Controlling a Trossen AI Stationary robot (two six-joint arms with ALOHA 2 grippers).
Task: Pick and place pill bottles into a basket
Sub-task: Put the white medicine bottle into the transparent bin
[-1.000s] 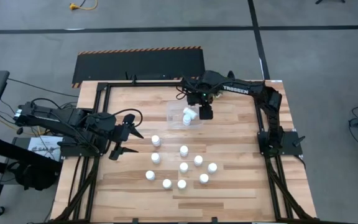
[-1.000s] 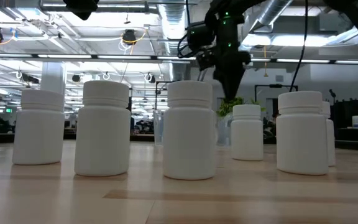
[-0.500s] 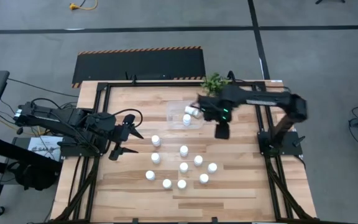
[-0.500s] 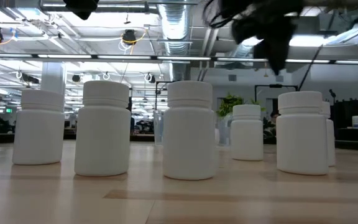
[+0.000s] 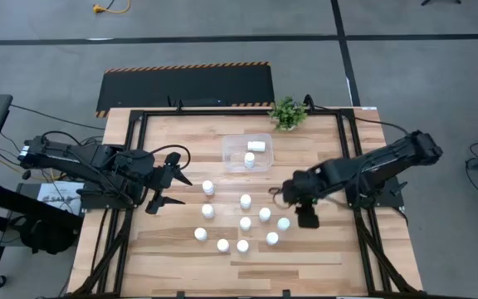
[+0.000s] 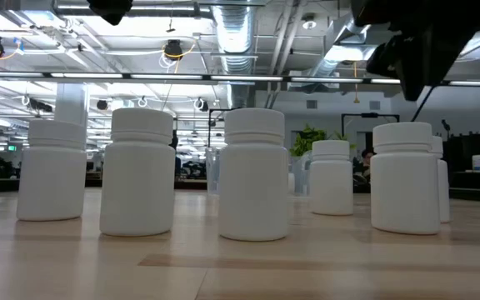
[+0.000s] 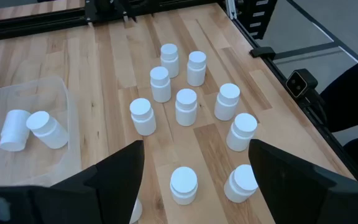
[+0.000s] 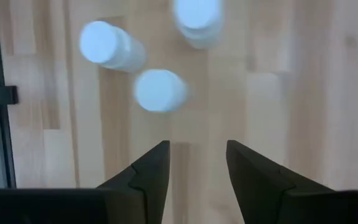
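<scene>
**Two Bottles Binned, Ten on the Table**

Seen from overhead, the left gripper [image 5: 166,181] hangs over the table's [image 5: 181,257] left side, its fingers spread wide apart and holding nothing, well short of the nearest bottle. Toward the middle, ten upright white pill bottles [image 5: 246,223] stand loosely clustered on the wooden surface; the left wrist camera shows their caps [image 7: 186,97] from above. Behind the cluster, toward the far edge, sits the clear basket [image 5: 230,143], with one bottle lying on its side and one standing upright inside it [image 5: 257,146]. A small green plant [image 5: 288,112] stands at the far edge, just right of the basket. On the right, the right gripper [image 5: 307,219] hovers beside the cluster's right-hand bottle [image 5: 283,223], not touching it. Its wrist camera looks straight down past two dark fingers [image 8: 151,168] set a narrow gap apart, with nothing between them and three blurred bottle caps [image 8: 160,90] beyond.
</scene>
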